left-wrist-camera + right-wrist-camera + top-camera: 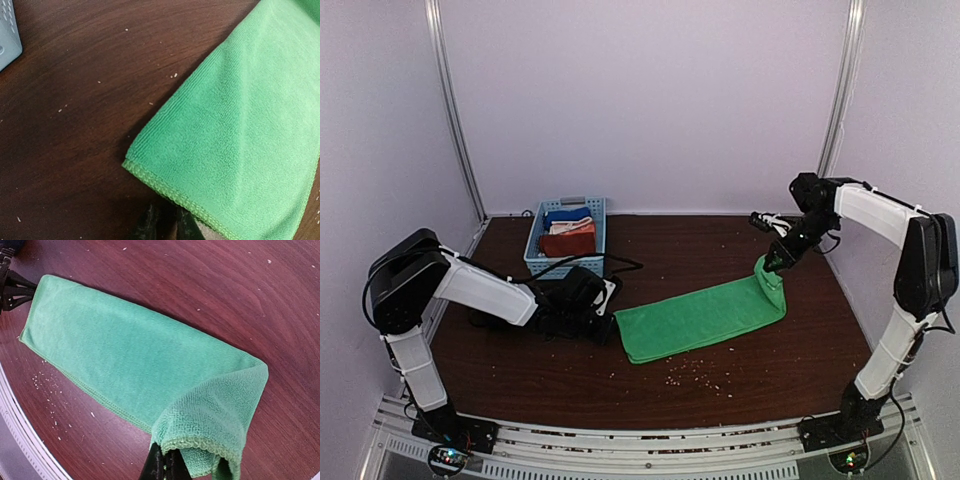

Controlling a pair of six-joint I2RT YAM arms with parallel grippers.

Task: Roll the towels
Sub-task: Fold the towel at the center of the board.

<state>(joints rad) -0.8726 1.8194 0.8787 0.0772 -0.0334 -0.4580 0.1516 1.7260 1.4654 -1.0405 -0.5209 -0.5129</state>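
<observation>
The bright green towel (705,315) lies folded in a long strip across the middle of the table. My right gripper (773,262) is shut on its right end and holds that end lifted and curled over; in the right wrist view the hem (210,445) sits in the shut jaws of the right gripper (165,466). My left gripper (607,302) rests low at the towel's left end. In the left wrist view its jaws stand a little apart just before the hem (170,192), with nothing between the tips of the left gripper (167,227). The rust towel (567,243) lies in the basket.
A light blue basket (534,250) stands at the back left and also holds a blue cloth (570,214) and a white-and-orange striped cloth (576,227). Its corner shows in the left wrist view (7,35). Crumbs dot the dark wooden table (700,375) in front of the towel.
</observation>
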